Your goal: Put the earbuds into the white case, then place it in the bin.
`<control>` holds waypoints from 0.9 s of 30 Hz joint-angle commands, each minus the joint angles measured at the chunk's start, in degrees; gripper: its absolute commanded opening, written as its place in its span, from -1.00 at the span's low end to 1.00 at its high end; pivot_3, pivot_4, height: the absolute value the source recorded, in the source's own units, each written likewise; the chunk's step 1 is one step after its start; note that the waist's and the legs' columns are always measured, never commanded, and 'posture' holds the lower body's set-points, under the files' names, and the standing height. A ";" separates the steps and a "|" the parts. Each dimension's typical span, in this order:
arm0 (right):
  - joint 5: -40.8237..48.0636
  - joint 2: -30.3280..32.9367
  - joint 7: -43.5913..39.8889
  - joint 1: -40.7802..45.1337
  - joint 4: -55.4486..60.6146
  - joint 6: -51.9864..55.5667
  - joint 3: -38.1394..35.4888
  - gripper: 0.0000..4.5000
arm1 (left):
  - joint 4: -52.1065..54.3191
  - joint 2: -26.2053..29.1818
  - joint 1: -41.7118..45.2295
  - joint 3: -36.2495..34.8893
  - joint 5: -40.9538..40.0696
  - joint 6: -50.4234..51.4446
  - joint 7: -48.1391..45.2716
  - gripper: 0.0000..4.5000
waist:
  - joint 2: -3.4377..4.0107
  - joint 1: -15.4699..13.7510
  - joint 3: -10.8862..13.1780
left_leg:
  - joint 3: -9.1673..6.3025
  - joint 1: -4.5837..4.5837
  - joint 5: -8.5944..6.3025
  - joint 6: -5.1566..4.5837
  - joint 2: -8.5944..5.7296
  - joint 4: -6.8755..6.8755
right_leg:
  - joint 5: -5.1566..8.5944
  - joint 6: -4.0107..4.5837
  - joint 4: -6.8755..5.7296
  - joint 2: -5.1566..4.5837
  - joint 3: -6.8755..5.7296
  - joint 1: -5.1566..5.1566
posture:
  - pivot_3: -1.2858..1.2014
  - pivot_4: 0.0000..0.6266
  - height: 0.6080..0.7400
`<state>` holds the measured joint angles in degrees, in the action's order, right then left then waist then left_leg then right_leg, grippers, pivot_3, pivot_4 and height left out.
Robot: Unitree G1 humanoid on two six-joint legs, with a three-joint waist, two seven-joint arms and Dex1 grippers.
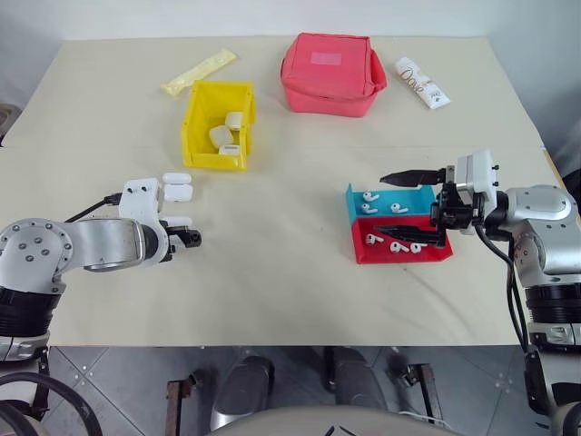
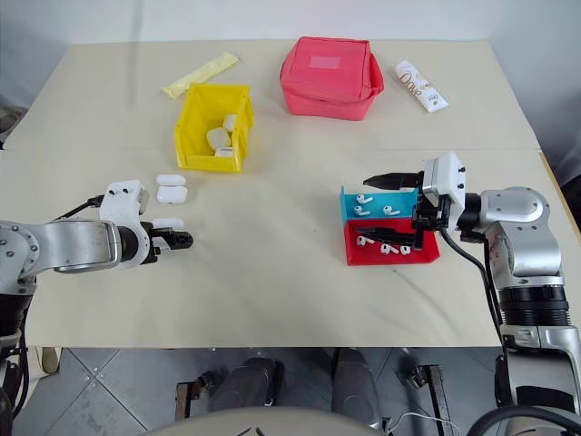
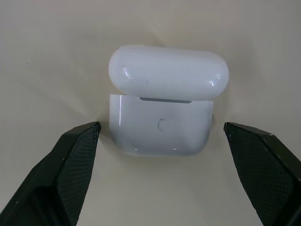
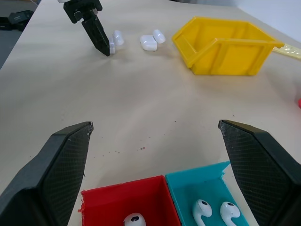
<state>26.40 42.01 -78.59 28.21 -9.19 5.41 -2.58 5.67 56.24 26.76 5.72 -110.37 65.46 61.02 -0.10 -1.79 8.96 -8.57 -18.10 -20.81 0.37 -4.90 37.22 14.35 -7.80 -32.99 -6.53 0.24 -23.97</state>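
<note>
The left claw (image 3: 160,155) is hanging spread wide around the white case (image 3: 161,123), which is sitting on the tabletop (image 1: 272,263) with its lid flipped up. Nothing is touching the case yet. If the claw squeezes crooked, the smooth case could be popping out sideways, or the lid could be snapping shut before any earbuds go in.

The right claw (image 1: 413,202) is also spread wide, hanging over the red tray (image 1: 399,251) and blue tray (image 1: 386,202), where the earbuds (image 1: 390,243) are lying. They are tiny and slippery, so one could be slipping away or dropping.

The bin (image 1: 218,125) is sitting farther back, already holding other cases.
</note>
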 commanded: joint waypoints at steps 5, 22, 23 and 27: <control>0.85 0.13 0.76 -0.48 2.79 0.17 -1.46 1.00 | -1.73 -0.72 0.71 1.11 1.69 0.05 -1.81 0.98 | 0.01 -0.04 -0.01 | -0.02 0.01 0.01 0.00 -0.17 0.00 | 0.00 0.00 -0.02 -0.01 0.01 0.00 | 0.03 -0.52 1.00; 1.26 1.43 4.08 -3.44 6.39 2.09 -3.24 1.00 | 12.62 4.75 1.16 2.98 33.40 -1.60 -36.02 0.24 | -0.08 -0.98 -0.01 | 0.10 -0.15 0.08 0.01 -0.29 0.01 | -0.01 -0.02 0.00 -0.01 -0.01 -0.20 | 0.03 -0.52 1.00; 1.31 1.59 4.54 -3.90 7.06 2.38 -3.52 1.00 | 15.27 5.83 0.06 4.07 39.96 -6.51 -43.38 0.24 | -0.09 -0.88 -0.01 | 0.15 -0.21 0.08 0.00 -0.29 0.00 | -0.01 -0.02 0.00 -0.02 0.03 -0.27 | 0.03 -0.52 1.00; 1.42 1.84 6.85 -5.59 9.61 3.70 -5.05 1.00 | 19.38 3.90 -7.14 4.04 59.71 -31.43 -70.09 0.24 | -0.08 -0.69 -0.02 | 0.51 -0.23 0.08 -0.01 -0.20 -0.13 | -0.03 0.00 0.15 -0.04 0.10 -0.41 | 0.03 -0.52 1.00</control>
<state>26.56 42.76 -72.95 22.97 -2.30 8.84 -5.32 22.70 61.10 21.36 10.31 -58.71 45.43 1.92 -0.18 -2.48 8.94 -8.02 -18.33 -20.73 0.36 -5.07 37.09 14.31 -7.78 -32.79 -6.56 0.34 -24.39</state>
